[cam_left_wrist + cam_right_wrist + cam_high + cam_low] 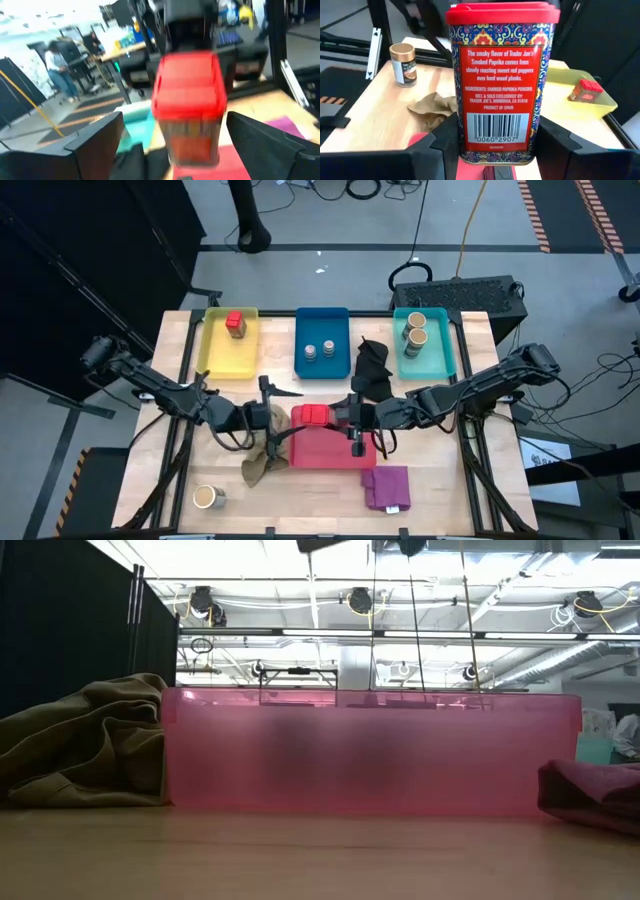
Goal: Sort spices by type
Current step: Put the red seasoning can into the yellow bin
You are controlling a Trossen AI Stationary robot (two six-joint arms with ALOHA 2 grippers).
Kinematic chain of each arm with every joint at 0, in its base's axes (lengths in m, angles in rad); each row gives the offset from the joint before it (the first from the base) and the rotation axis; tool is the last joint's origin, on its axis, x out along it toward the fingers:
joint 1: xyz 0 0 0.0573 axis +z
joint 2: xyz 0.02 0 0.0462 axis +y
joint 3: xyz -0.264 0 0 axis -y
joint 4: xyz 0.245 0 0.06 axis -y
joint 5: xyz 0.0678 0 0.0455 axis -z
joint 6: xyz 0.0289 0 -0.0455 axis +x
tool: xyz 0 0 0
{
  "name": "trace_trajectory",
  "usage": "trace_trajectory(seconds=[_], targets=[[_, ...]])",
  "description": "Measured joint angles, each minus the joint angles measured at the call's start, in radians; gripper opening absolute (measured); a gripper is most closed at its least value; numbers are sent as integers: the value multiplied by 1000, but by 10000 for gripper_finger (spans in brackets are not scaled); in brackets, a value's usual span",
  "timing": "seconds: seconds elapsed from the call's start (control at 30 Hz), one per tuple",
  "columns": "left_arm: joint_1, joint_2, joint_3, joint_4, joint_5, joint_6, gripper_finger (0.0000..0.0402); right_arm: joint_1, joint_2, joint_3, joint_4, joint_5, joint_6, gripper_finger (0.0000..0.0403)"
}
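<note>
Gripping the stiff, light red paprika tin (pixel 501 82) by its flat sides, the right end effector (pixel 352 416) holds it; the left end effector (pixel 283 416) gapes empty.

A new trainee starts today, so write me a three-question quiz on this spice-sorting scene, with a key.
1. Which gripper is clamped on the smoked paprika tin above the red tray? A: left gripper. B: right gripper. C: neither.
2. True or false: the blue tray holds two tan jars.
3. Which spice container stands on the bare table, in no tray?

Key
1. B. The right gripper holds it; the left gripper faces it with fingers spread.
2. False. It holds two silver round tins.
3. A gold-lidded tan jar, near the beige cloth.
</note>
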Motion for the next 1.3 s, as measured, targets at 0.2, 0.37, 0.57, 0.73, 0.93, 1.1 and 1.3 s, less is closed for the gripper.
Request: trace_trajectory(seconds=[0.2, 0.37, 0.57, 0.73, 0.93, 1.1, 1.3], targets=[[49, -11, 64, -65, 84, -11, 358, -20, -1, 0, -27, -1, 21, 173], [103, 40, 100, -113, 160, -25, 358, -27, -1, 0, -32, -2, 16, 173], [138, 81, 112, -106, 234, -22, 352, -27, -1, 0, -33, -3, 12, 173], [133, 82, 112, -97, 233, -19, 297, -27, -1, 0, -45, -3, 9, 173], [122, 82, 112, -103, 217, -15, 220, -27, -1, 0, -53, -3, 11, 173], [120, 82, 112, -104, 168, -21, 220, -29, -1, 0, -52, -7, 13, 201], [120, 82, 112, -107, -18, -75, 220, -34, -13, 0, -52, 95, 33, 308]])
